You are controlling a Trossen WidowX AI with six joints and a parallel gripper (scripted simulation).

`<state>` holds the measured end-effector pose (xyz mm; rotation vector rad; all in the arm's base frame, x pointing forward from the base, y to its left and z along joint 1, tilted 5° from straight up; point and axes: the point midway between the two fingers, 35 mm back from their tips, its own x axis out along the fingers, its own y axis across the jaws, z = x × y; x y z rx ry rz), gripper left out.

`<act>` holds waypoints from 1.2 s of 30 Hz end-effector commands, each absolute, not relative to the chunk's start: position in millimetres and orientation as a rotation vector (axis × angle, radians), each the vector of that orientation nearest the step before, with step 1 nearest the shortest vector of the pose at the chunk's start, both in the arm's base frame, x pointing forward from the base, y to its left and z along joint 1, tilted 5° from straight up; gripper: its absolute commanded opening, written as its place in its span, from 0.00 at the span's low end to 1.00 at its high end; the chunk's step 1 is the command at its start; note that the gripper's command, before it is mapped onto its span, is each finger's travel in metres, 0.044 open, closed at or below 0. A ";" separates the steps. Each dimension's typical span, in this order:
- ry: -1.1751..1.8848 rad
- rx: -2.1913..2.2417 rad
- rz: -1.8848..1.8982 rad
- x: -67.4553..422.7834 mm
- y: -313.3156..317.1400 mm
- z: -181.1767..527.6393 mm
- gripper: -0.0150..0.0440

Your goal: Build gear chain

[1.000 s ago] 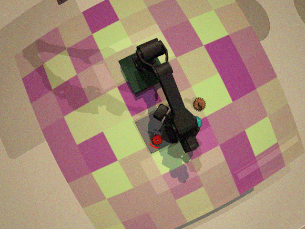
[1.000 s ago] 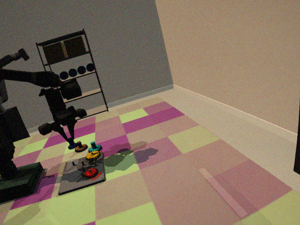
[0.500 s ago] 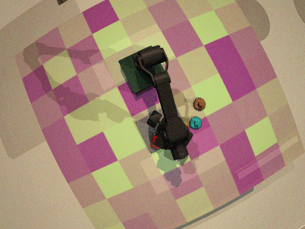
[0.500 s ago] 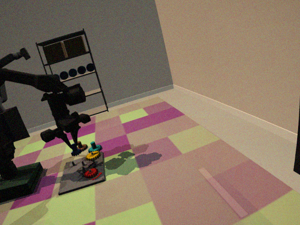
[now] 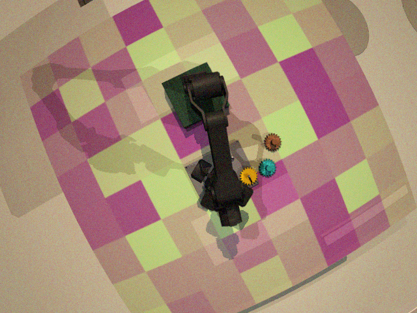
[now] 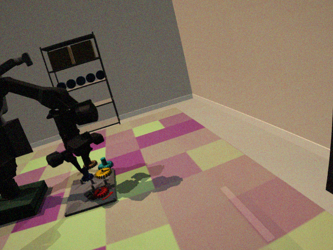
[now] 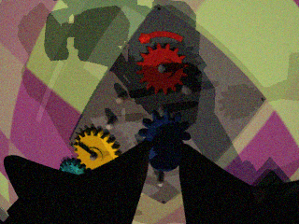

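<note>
The gripper (image 6: 86, 173) (image 7: 164, 148) is closed most of the way, its fingers clamped on a blue gear (image 6: 87, 176) (image 7: 164, 135), which seems to hang just above the grey board (image 6: 77, 205) (image 7: 224, 126). That board bears the red gear (image 6: 101, 191) (image 7: 161, 68) and the yellow gear (image 5: 248, 176) (image 6: 103, 173) (image 7: 95, 149) on pegs. A teal gear (image 5: 267, 167) (image 6: 105, 164) (image 7: 72, 166) and a brown gear (image 5: 272, 142) (image 6: 92, 163) stand on the table.

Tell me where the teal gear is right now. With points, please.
In the top view, the teal gear (image 5: 267, 167) (image 6: 105, 164) (image 7: 72, 166) stands right of the board, between the yellow gear (image 5: 248, 176) (image 6: 103, 173) (image 7: 97, 150) and the brown gear (image 5: 272, 142) (image 6: 92, 163).
</note>
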<state>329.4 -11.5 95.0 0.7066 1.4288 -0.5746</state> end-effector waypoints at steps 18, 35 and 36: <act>1.423 0.709 -0.565 334.0 -15.9 95.2 0.25; 1.455 0.558 -0.424 334.8 -14.6 82.4 0.25; 1.457 0.547 -0.413 334.9 -14.6 80.9 0.25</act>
